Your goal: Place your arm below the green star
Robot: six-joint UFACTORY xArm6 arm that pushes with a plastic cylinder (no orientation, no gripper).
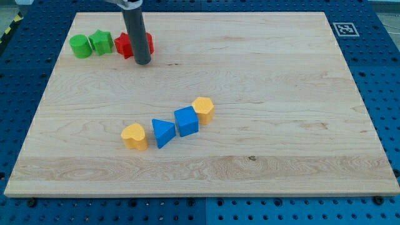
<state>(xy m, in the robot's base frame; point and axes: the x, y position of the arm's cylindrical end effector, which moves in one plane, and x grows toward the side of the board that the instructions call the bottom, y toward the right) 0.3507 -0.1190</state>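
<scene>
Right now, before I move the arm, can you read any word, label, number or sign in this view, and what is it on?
No readable words, brands or numbers anywhere in the view.
Only sign: a black-and-white square fiducial marker, a coded pattern with no letters, on the blue table just outside the board's corner toward the view's top right.
The coloured blocks and the blue perforated table around the board carry no other print.

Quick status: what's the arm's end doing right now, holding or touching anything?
No gripper: my tip holds nothing.
It sits in front of the red blocks, to the view's right of the green star, not yet below it.
</scene>
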